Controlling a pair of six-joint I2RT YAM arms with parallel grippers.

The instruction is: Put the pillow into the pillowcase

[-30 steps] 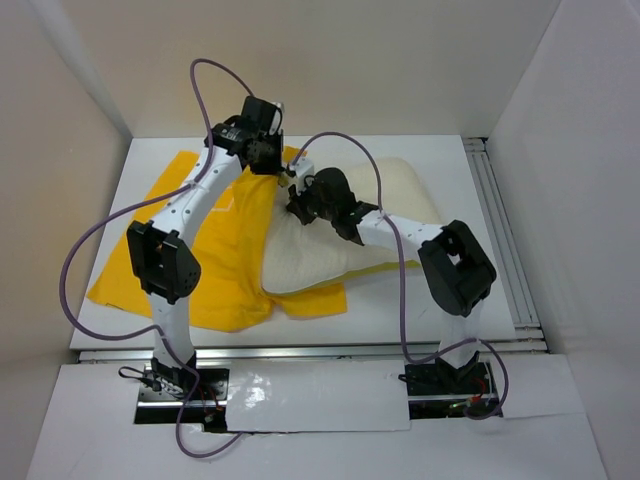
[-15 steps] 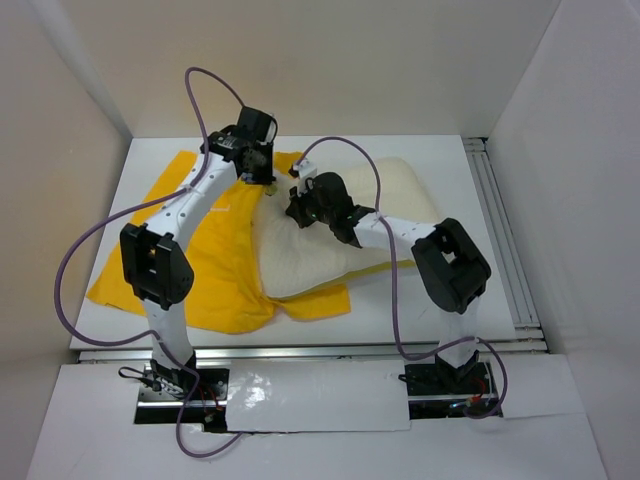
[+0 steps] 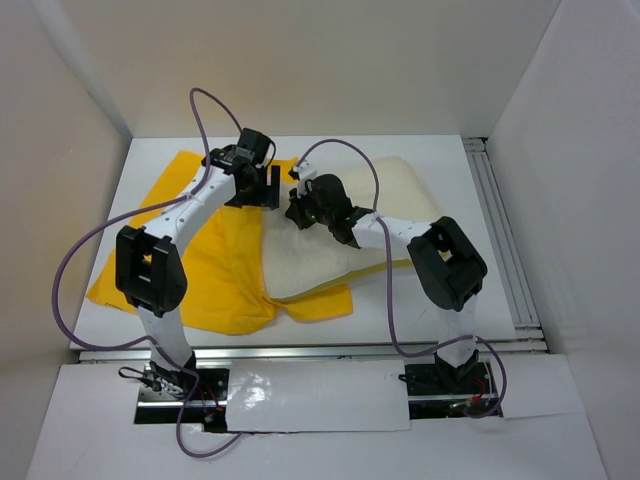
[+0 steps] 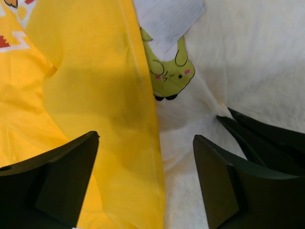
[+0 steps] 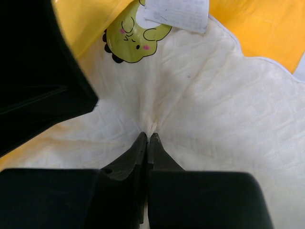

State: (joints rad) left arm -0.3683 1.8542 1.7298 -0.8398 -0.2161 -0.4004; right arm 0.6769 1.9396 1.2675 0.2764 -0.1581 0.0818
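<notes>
Pillow (image 5: 214,105) seemingly within right gripper (image 5: 148,136)

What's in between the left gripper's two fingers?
In the left wrist view, the pillowcase edge and a strip of pillow lie between the fingers of the open left gripper.

The pillow (image 5: 214,119) is matt, quilted cream cloth; the pillowcase (image 4: 86,95) thin, smooth yellow fabric.

pillowcase (image 4: 90,81) hem inside left tool (image 4: 145,138) gap, right tool (image 5: 147,138) pinching pillow (image 5: 214,109) alongside
</notes>
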